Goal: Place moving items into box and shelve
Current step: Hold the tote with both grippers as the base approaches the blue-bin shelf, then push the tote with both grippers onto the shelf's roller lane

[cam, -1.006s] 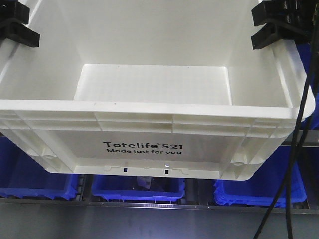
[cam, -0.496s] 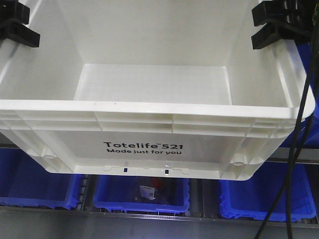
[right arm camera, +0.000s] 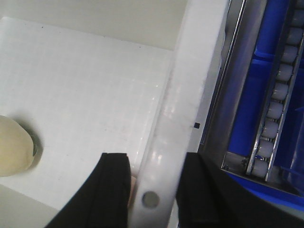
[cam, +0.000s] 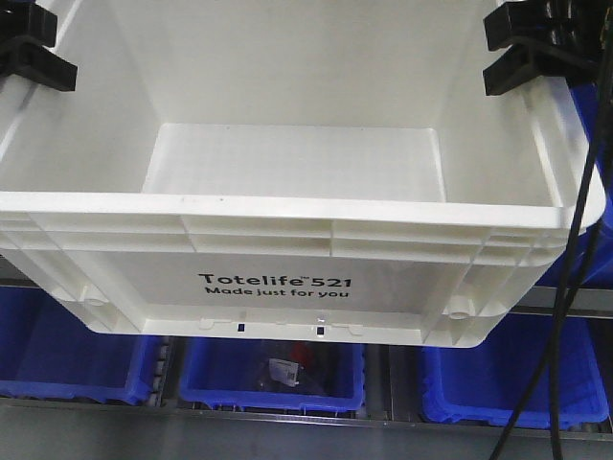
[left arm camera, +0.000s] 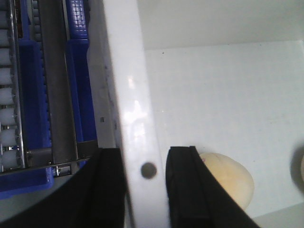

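Two black grippers clamp the large white rectangular plastic crate (cam: 306, 278) with ribbed rim and black "Totelife 521" print, held aloft in front of blue plastic bins (cam: 273, 374) on a metal roller rack (right arm camera: 275, 118). The left gripper (left arm camera: 145, 185) pinches the crate's left rim, one jaw inside, one outside; the right gripper (right arm camera: 151, 190) grips the right rim likewise. Inside, a pale cream rounded object (left arm camera: 230, 178) lies on the floor beside the left jaw.
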`<state>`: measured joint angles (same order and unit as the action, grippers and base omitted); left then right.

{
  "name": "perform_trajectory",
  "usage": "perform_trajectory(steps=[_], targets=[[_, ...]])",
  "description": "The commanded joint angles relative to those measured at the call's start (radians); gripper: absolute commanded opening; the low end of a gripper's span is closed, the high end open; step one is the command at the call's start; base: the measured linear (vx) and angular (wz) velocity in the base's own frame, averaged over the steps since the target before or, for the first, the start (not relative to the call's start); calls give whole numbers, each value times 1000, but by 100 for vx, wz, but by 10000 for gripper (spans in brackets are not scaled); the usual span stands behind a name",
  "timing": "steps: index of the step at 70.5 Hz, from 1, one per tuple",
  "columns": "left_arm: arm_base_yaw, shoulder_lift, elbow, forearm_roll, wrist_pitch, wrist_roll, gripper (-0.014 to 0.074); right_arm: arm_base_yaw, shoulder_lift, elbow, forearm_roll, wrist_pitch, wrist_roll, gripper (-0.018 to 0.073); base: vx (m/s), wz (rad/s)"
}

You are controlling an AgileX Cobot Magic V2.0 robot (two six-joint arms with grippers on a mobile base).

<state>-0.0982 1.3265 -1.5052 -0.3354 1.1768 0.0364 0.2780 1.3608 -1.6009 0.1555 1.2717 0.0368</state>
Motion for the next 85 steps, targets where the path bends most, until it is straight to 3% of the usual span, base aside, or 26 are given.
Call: perform_trajectory(steps=[1, 36, 59, 85], targets=[[-10, -40, -49, -149, -114, 4, -17, 6, -39, -38, 90, -119, -37, -12, 0, 0], [-10, -40, -49, -149, -115, 5, -17, 6, -34, -38, 95, -153, -37, -12, 0, 0], [-10, -40, -49, -59, -133, 6, -17, 6, 3, -38, 94, -99, -37, -12, 0, 0], [-10, 32, -49, -61, -174, 7, -17, 6, 74, -38, 93, -130, -54, -12, 0, 0]])
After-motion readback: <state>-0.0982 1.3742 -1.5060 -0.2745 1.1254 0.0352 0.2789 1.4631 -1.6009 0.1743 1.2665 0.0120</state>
